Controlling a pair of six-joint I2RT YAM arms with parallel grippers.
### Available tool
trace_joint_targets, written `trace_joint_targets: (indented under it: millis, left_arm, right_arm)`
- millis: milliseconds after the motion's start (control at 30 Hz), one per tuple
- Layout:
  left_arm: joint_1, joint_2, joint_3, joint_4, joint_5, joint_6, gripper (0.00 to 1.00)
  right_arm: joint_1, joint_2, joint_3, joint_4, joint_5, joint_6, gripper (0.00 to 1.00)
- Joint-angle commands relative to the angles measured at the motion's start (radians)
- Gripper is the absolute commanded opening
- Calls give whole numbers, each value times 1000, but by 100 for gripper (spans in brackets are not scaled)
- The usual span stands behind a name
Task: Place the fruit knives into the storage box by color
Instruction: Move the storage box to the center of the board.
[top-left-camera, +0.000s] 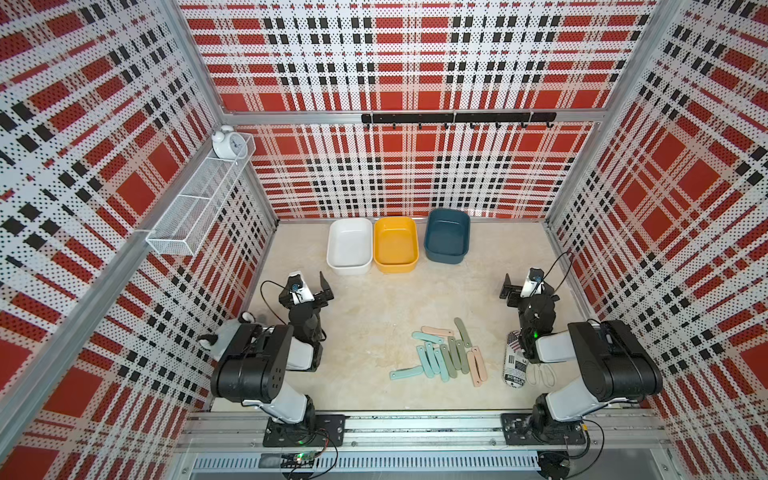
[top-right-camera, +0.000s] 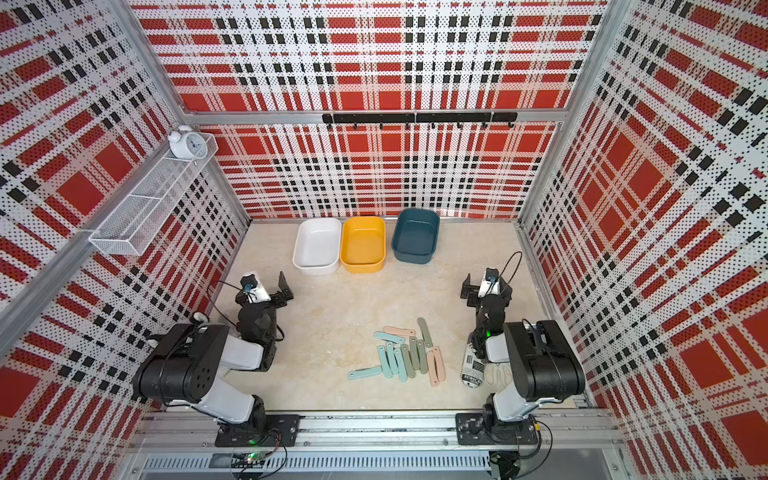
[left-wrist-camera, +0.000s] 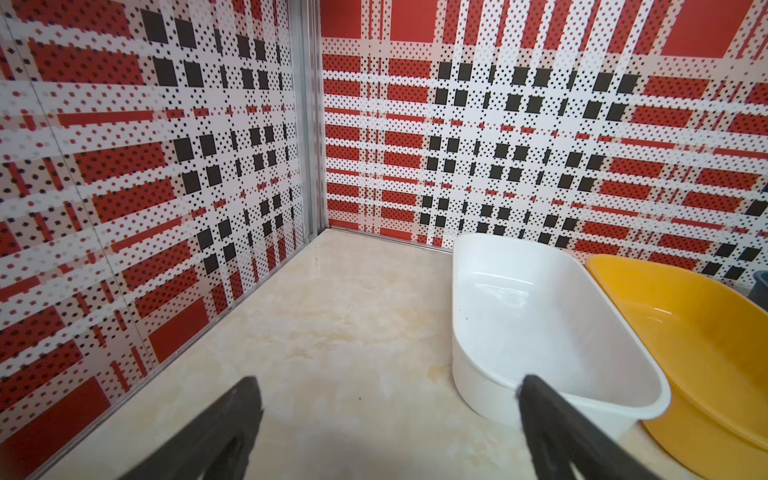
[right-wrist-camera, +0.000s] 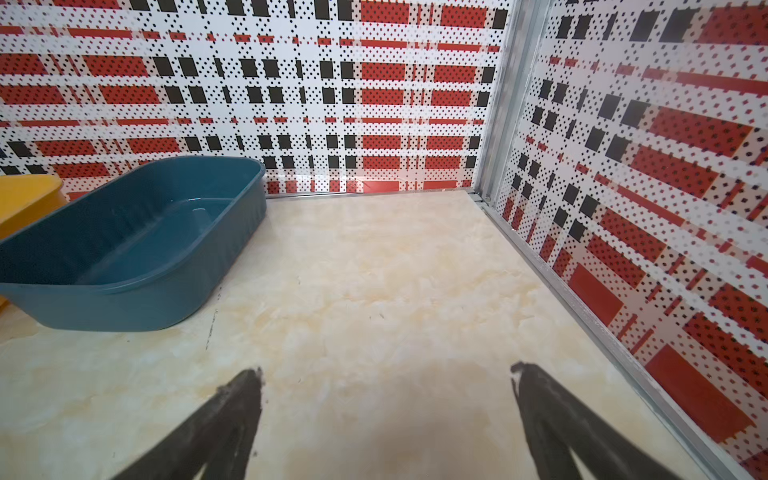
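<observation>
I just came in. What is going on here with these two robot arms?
Nothing is being handled yet. The fruit knives lie in a loose pile on the table. The white box, yellow box and blue box at the back are all empty. The left pincer and right pincer are both open and hold nothing, each poised over bare table, away from the pile.

Beige marbled tabletop (top-left-camera: 374, 299) carries 3 boxes, white box (top-left-camera: 350, 245), yellow box (top-left-camera: 395, 244), blue box (top-left-camera: 447, 241), fruit knives (top-left-camera: 448, 360), newsprint cylinder (top-left-camera: 515, 368), scissors (top-left-camera: 541, 367).
</observation>
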Motion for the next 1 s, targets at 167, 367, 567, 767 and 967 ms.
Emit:
trace_joint_targets:
  millis: [167, 367, 567, 767, 967]
  left_arm:
    - [5, -1, -4, 12, 1, -1, 98]
    - [3, -1, -4, 15, -1, -1, 98]
    - [1, -4, -8, 17, -2, -1, 99]
    - [-187, -144, 124, -277, -225, 174, 98]
    - [-330, 45, 768, -898, -319, 33, 98]
  right_arm:
    - [0, 9, 2, 7, -5, 4, 100]
    - [0, 9, 2, 5, -6, 5, 100]
    - [1, 5, -8, 26, -2, -2, 100]
    - [148, -232, 138, -445, 179, -35, 100]
    - [227, -100, 525, -867, 52, 257, 100]
